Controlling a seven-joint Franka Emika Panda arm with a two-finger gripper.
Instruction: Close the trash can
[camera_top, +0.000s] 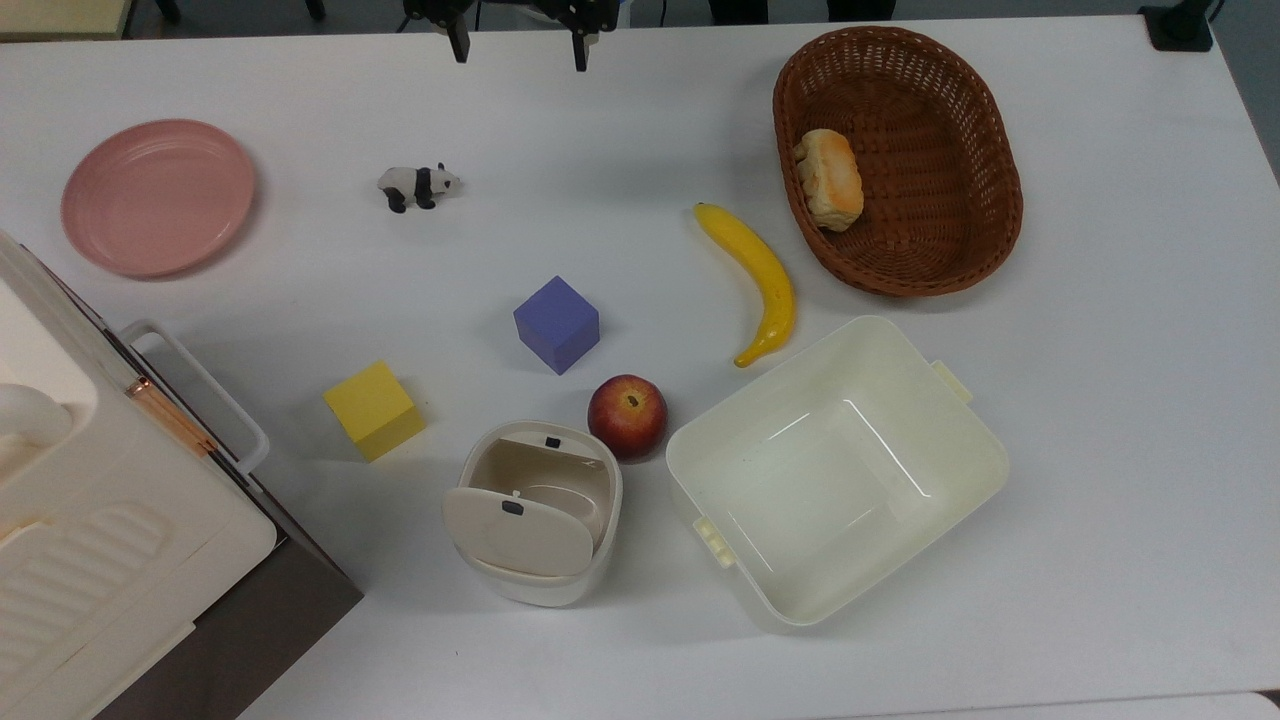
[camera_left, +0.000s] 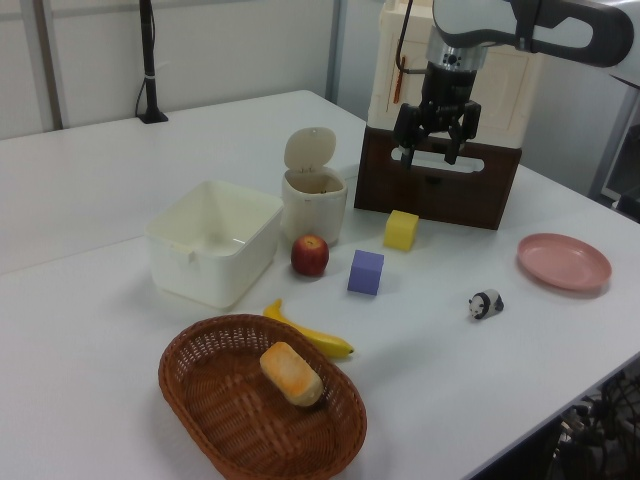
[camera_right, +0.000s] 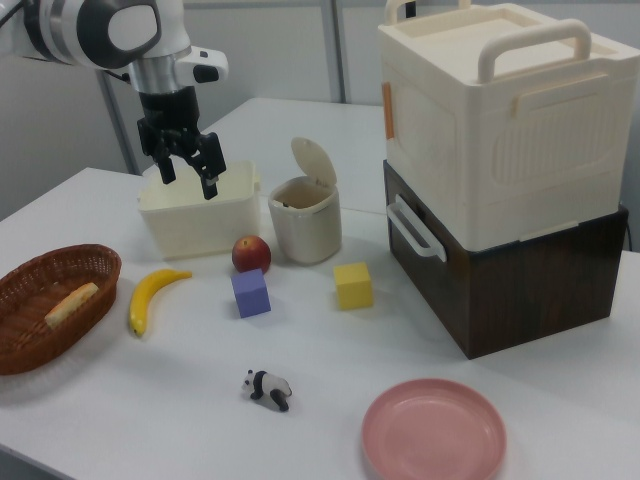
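Note:
The trash can (camera_top: 545, 585) is a small cream bin near the front edge of the table in the top view. Its beige lid (camera_top: 520, 525) is swung up on its hinge and the inside is exposed. The left view shows the trash can (camera_left: 313, 205) with the lid (camera_left: 310, 148) standing upright, and so does the right view, trash can (camera_right: 305, 225) and lid (camera_right: 315, 160). My gripper (camera_top: 519, 50) hangs open and empty high over the far side of the table, well apart from the bin. It appears again as the gripper (camera_left: 429, 155) and the gripper (camera_right: 190, 182).
A red apple (camera_top: 627, 416) and a large lidless cream tub (camera_top: 880, 370) sit right beside the bin. Around them lie a purple cube (camera_top: 557, 324), yellow cube (camera_top: 374, 410), banana (camera_top: 755, 280), panda toy (camera_top: 418, 185), pink plate (camera_top: 158, 196) and wicker basket (camera_top: 960, 130) with bread. A big white appliance (camera_top: 100, 500) fills the top view's left.

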